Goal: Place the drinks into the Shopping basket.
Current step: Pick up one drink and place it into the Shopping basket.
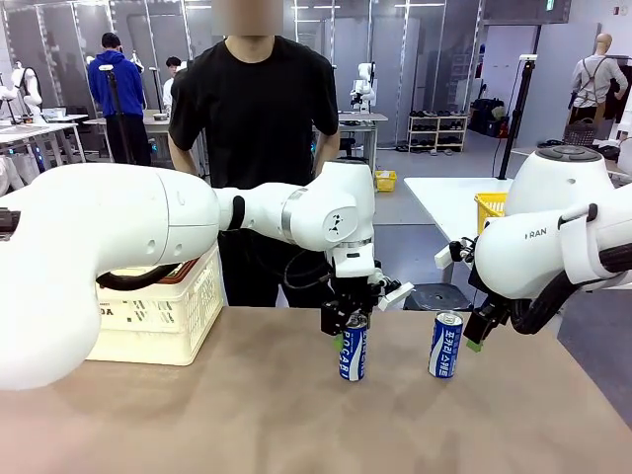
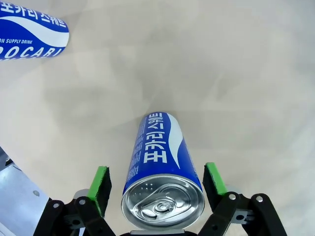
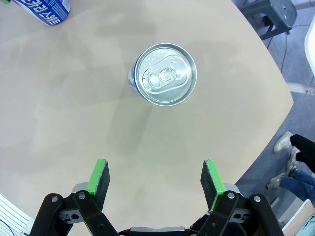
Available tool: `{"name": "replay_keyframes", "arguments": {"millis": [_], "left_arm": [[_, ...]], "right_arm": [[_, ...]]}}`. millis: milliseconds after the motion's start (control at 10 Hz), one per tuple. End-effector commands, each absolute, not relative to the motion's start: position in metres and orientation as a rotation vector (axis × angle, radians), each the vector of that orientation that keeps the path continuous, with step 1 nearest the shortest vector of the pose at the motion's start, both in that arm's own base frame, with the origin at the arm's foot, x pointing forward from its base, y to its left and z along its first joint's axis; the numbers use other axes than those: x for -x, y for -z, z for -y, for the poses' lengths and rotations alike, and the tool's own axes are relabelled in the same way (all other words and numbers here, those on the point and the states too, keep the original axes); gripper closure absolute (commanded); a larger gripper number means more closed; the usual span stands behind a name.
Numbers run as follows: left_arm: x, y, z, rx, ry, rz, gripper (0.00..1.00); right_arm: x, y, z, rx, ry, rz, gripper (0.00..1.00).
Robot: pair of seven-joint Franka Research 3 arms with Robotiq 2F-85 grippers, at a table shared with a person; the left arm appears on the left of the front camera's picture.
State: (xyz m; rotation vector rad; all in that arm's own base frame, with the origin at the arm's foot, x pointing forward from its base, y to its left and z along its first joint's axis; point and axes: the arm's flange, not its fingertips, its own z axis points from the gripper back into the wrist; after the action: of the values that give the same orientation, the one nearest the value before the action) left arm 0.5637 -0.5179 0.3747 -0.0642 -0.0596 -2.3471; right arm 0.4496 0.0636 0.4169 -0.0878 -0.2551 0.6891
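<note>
Two blue and white drinks cans stand upright on the brown table. My left gripper point(image 1: 348, 326) hangs over the left can point(image 1: 353, 351), and in the left wrist view its green pads point(image 2: 101, 183) stand either side of that can's top point(image 2: 160, 162) with a small gap on each side, so it is open. My right gripper point(image 1: 479, 331) is open with nothing in it, hovering just right of the second can point(image 1: 445, 345), whose lid point(image 3: 165, 73) lies ahead of its fingers. The cream Shopping basket point(image 1: 168, 316) sits at the table's far left, partly behind my left arm.
A person in a black shirt point(image 1: 257, 109) stands at the far side, behind the cans. A bright yellow mesh basket point(image 1: 491, 209) rests on another table at the right. The table's rounded edge point(image 3: 275, 88) runs close to the second can.
</note>
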Motion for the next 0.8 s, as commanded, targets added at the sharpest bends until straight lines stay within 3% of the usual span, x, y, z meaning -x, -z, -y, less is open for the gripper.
{"name": "replay_keyframes", "arguments": {"millis": [0,100,200,300,400,500,600,700], "left_arm": [[-0.5740,-0.3807,0.5310,0.076,2.303,0.044,0.18],[-0.5733,-0.3796,0.5300,0.088,2.297,0.044,0.24],[-0.5724,-0.3789,0.5293,0.097,2.298,0.044,0.23],[-0.5718,-0.3790,0.5286,0.105,2.297,0.051,0.43],[-0.5709,-0.3790,0.5283,0.105,2.295,0.044,0.42],[-0.5702,-0.3796,0.5283,0.107,2.293,0.042,0.63],[-0.5688,-0.3816,0.5290,0.116,2.299,0.051,0.42],[-0.5670,-0.3841,0.5293,0.118,2.303,0.061,0.82]], "right_arm": [[-0.4494,-0.4169,-0.0628,0.087,-0.687,0.255,0.07],[-0.4494,-0.4169,-0.0628,0.087,-0.687,0.255,0.07],[-0.4494,-0.4169,-0.0628,0.087,-0.687,0.255,0.07],[-0.4494,-0.4169,-0.0628,0.087,-0.687,0.255,0.07],[-0.4494,-0.4169,-0.0628,0.087,-0.687,0.255,0.07],[-0.4494,-0.4169,-0.0628,0.087,-0.687,0.255,0.07],[-0.4494,-0.4169,-0.0628,0.087,-0.687,0.255,0.07],[-0.4494,-0.4169,-0.0628,0.087,-0.687,0.255,0.07]]}}
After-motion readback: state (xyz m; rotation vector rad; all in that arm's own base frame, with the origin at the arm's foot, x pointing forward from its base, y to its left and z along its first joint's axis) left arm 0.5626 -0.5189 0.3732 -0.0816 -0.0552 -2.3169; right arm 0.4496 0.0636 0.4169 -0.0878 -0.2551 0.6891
